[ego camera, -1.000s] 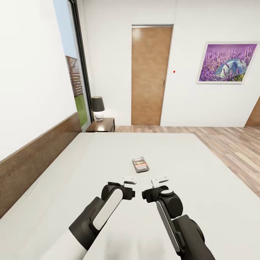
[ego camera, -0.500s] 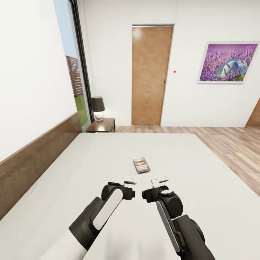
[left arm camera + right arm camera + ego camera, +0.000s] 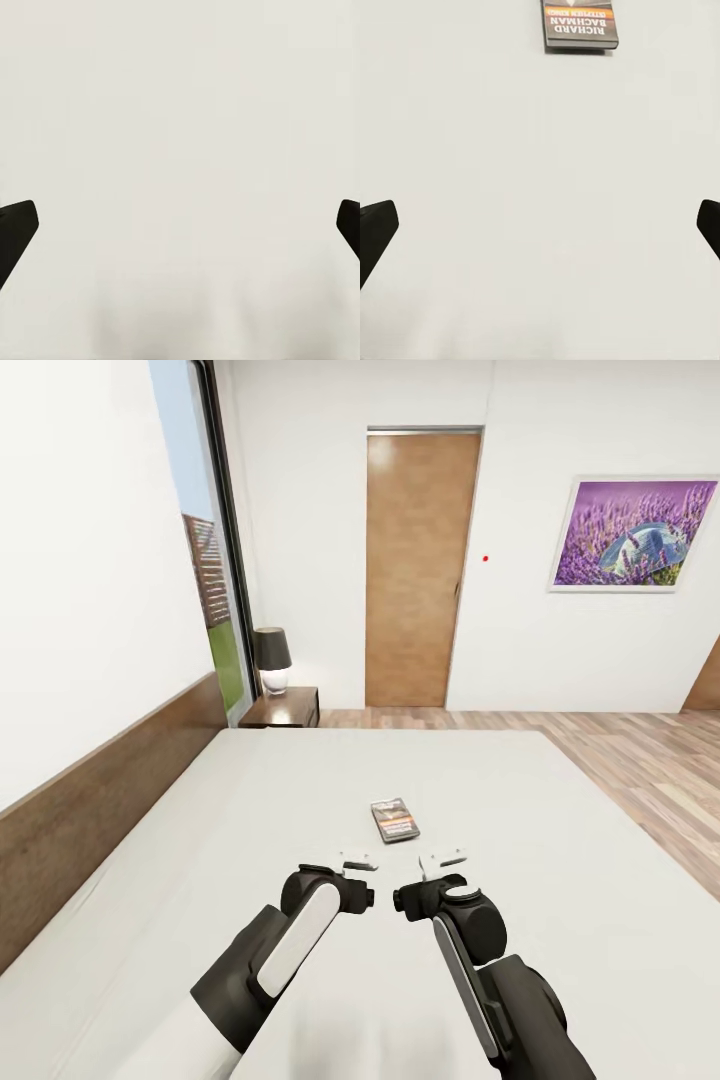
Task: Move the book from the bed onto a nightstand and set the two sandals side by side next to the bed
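The book lies flat on the off-white mattress of the bed, just beyond my two arms. Its dark cover with an orange band and white lettering is also in the right wrist view, book. My left gripper hangs open over bare mattress, short of the book. My right gripper is open too, above the mattress with the book a little ahead of it. The nightstand stands past the bed's far corner, by the wall. The sandals are out of view.
A black-shaded lamp sits on the nightstand. The dark headboard runs along the left wall under a tall window. A brown door and a lavender picture are on the far wall. Wood floor lies to the right.
The whole picture has drifted slightly, so the book now sits a touch lower and to the right. Both arms hold the same pose.
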You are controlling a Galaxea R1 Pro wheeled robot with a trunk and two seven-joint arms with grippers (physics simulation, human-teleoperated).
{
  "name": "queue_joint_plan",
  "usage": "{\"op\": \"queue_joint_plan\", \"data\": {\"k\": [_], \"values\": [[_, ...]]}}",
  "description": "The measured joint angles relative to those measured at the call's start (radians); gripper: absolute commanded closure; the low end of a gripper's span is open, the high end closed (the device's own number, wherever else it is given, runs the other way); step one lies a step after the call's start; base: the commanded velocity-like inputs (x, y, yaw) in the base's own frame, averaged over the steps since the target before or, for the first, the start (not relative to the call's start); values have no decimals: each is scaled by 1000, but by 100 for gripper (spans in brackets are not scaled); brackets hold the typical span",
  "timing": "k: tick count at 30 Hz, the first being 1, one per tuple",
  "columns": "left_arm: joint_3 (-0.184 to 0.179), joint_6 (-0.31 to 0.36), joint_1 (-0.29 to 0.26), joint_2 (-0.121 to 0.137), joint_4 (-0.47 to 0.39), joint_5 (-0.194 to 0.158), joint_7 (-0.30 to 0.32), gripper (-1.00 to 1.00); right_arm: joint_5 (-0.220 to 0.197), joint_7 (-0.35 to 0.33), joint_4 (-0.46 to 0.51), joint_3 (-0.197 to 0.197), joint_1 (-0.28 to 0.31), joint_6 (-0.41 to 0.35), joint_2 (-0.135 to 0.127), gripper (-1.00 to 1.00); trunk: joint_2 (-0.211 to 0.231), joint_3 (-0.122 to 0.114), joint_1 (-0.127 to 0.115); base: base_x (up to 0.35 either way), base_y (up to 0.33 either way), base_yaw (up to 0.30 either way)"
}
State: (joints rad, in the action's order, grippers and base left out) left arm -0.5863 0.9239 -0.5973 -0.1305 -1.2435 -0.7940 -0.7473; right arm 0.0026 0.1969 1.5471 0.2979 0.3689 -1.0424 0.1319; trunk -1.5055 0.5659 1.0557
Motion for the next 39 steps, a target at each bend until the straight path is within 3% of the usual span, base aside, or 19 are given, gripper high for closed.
{"op": "queue_joint_plan", "data": {"k": [11,25,39], "values": [[-3,0,0,0,0,0,0,-100,-1,-5,-1,-3,0,0,0,-100,0,0,0,4,3,0],[-42,-52,0,1,0,1,0,-100,-6,-9,-1,-7,0,0,-1,-100,0,0,0,0,0,0],[-55,-70,0,0,16,2,0,-100,-8,-6,-2,-5,0,0,-4,-100,0,0,0,0,0,0]]}}
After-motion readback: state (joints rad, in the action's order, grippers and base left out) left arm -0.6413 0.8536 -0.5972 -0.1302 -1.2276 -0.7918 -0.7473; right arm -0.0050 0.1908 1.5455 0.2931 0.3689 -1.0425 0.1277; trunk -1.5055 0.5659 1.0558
